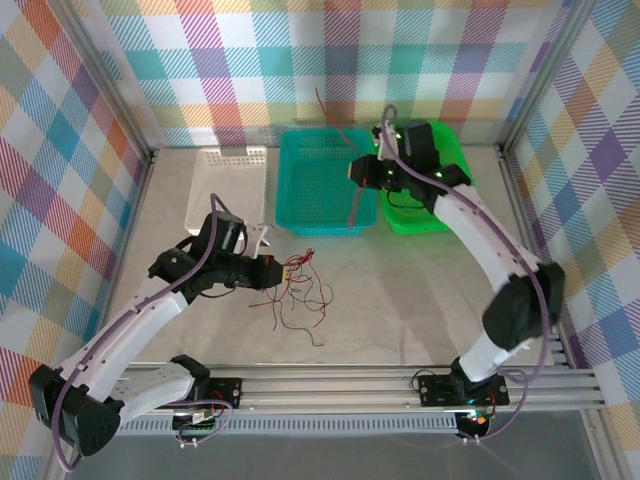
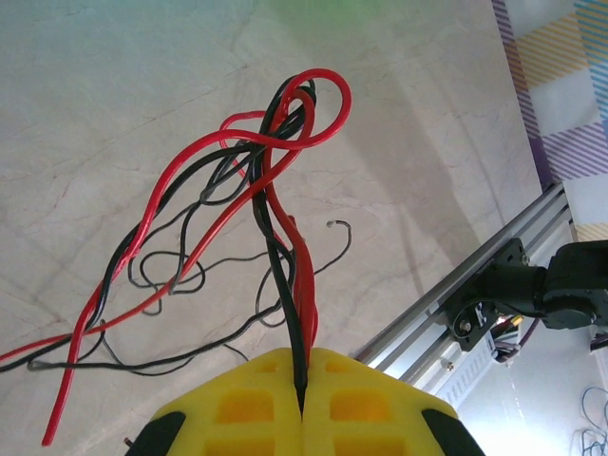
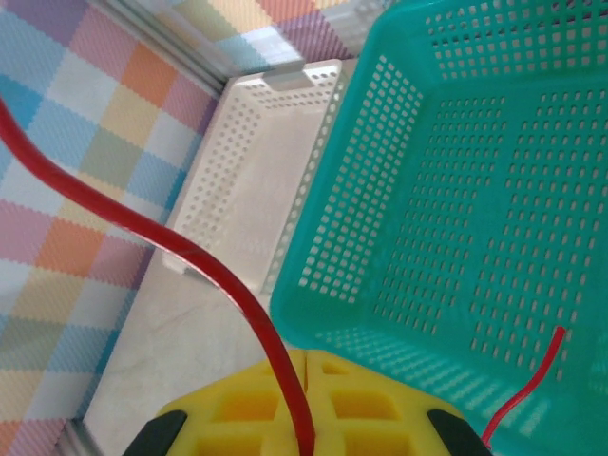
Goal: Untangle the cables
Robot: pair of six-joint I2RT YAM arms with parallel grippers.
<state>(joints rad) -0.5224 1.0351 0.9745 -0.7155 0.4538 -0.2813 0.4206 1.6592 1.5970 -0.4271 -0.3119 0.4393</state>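
On open table (image 1: 420, 290), left gripper (image 2: 302, 369) clamps the cables (image 2: 271, 180); right gripper (image 3: 304, 372) clamps a red cable (image 3: 195, 258) above the teal basket (image 3: 456, 190).

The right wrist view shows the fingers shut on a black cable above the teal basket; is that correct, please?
Not quite: the cable is red, not black. The right wrist view shows the fingers shut on it above the teal basket.

White basket (image 1: 228, 190) one, teal basket (image 1: 320, 185) one, green basket (image 1: 415, 222) one; cables (image 2: 304, 313) tangled, uncountable.
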